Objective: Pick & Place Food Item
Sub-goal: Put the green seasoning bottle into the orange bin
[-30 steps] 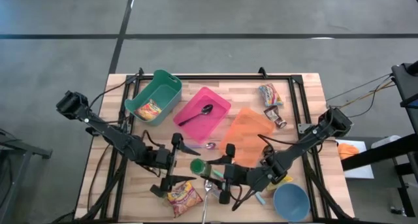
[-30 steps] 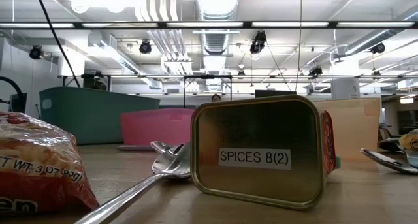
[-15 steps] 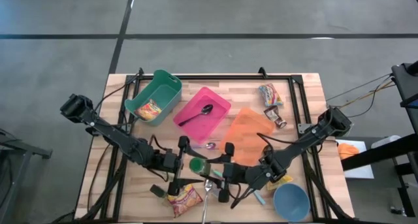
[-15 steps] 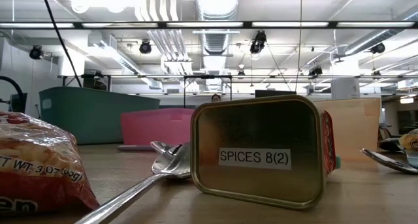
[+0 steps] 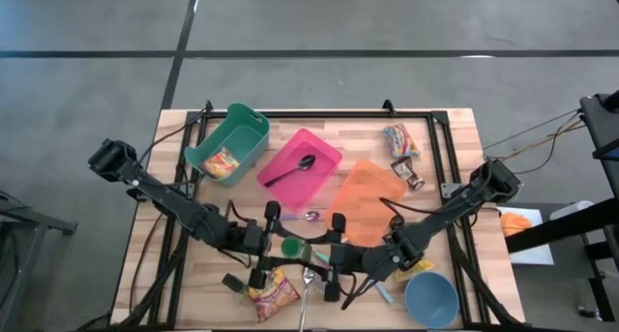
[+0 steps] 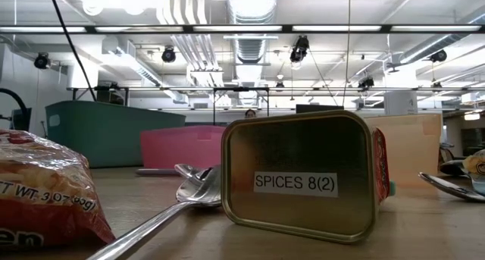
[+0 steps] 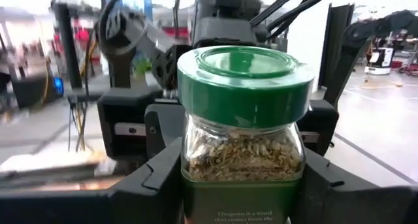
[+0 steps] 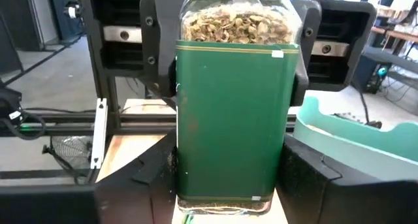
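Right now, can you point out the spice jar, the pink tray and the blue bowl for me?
spice jar (image 7: pixel 243 80): left wrist view, on its green lid.
pink tray (image 5: pixel 324 165): high view, on a bare part of its floor.
blue bowl (image 5: pixel 431 299): high view, on its inside.

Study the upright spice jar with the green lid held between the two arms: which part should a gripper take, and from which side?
Grip the flat-sided glass body of the spice jar below the green lid, coming in level from the side. The jar stands upright, and its flat labelled faces probably seat pads better than the wider round lid. Both the left gripper and the right gripper already flank the body this way.
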Robot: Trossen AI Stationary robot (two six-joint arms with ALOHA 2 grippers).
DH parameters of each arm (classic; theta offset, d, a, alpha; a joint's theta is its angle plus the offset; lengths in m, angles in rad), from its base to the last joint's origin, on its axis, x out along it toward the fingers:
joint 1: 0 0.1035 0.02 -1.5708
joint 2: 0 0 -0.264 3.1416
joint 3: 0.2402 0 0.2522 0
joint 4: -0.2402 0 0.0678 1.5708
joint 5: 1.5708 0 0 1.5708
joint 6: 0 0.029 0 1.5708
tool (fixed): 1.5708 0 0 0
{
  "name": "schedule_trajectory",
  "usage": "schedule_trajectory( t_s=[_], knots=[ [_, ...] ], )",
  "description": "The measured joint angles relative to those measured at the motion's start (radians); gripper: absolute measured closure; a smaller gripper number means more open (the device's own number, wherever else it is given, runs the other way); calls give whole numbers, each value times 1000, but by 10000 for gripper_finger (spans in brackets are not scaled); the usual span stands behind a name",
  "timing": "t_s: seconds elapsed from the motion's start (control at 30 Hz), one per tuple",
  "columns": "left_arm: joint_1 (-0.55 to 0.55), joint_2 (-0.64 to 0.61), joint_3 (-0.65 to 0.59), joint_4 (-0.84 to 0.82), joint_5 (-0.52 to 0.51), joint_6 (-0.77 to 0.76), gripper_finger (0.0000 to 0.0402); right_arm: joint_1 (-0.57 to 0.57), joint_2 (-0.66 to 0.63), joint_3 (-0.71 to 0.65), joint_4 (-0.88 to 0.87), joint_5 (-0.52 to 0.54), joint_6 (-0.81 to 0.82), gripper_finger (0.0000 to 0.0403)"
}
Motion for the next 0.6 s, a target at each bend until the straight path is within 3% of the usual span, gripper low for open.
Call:
schedule_trajectory(
  t_s=[0.13,0.23,0.43,0.6],
  knots=[
    [-1,-5,20,-210,15,-137,216,1,-1,-5,-84,-10,57,112],
    [-3,-8,44,-372,19,-229,216,2,-6,-2,-170,-6,139,72],
    [3,-8,47,-509,7,-353,216,-20,-7,17,-323,-107,299,52],
    [9,-8,43,-557,2,-382,216,-40,-7,37,-329,-139,301,50]
  ],
)
